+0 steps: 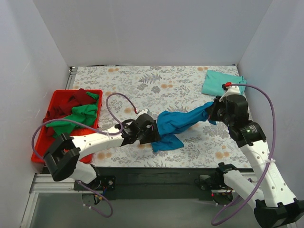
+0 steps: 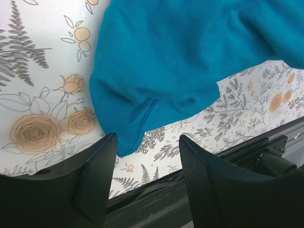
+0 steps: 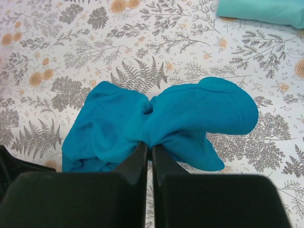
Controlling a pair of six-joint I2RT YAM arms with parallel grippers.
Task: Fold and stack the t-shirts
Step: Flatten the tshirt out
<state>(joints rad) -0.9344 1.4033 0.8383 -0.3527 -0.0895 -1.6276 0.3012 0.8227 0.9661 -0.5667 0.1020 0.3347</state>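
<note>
Room looks OK from my end: open tabletop [image 1: 142, 80] beyond the blue shirt [image 1: 178, 124], near edge just below it. Shirt sits mid-table, bunched, long axis low-left to upper-right. R gripper [image 3: 148, 148] clenched on its upper-right end. L gripper [image 2: 147, 145] spread apart, shirt corner below the fingers, unpinched. Mint shirt [image 1: 223, 81] folded at the far-right corner.
</note>
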